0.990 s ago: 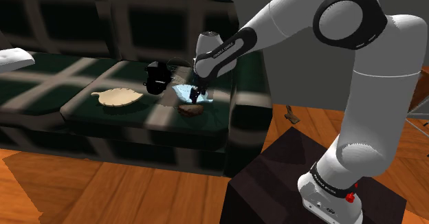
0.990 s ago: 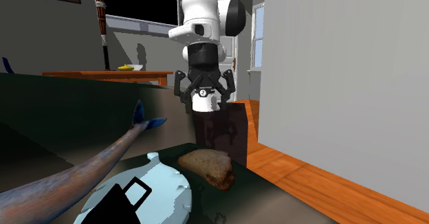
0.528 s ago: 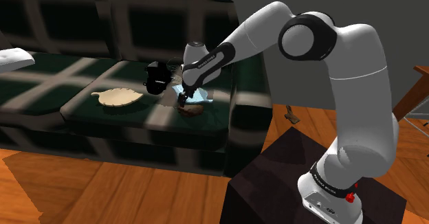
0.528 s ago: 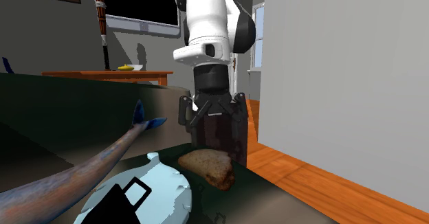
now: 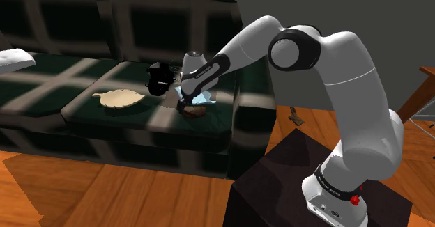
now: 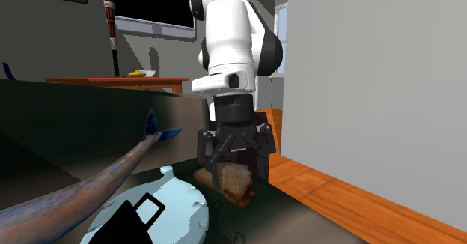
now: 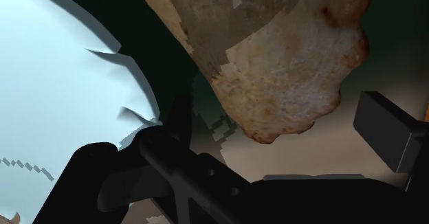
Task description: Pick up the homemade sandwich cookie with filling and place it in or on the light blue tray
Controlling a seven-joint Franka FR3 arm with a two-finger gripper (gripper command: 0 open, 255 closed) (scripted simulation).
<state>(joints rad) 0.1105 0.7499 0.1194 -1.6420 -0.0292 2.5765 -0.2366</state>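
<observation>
since a sec ago we've brought the gripper [image 6: 233, 169] down from above onto the cookie [image 7: 275, 64]. fingers are spread, one each side of it, not pinching yet. approach looks done, squeeze next imo. cookie lies on the sofa [image 5: 84, 114] seat just beside the blue tray [image 7: 55, 85]. no cookie in the tray yet. a black thing [image 6: 135, 209] overlaps it, can't tell if it's on it.

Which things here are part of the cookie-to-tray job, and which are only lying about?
Job: brown cookie, light blue tray, gripper, open over the cookie.
Lying about: cream leaf-shaped dish, black object, fish-shaped thing, dark sofa under them all.
</observation>
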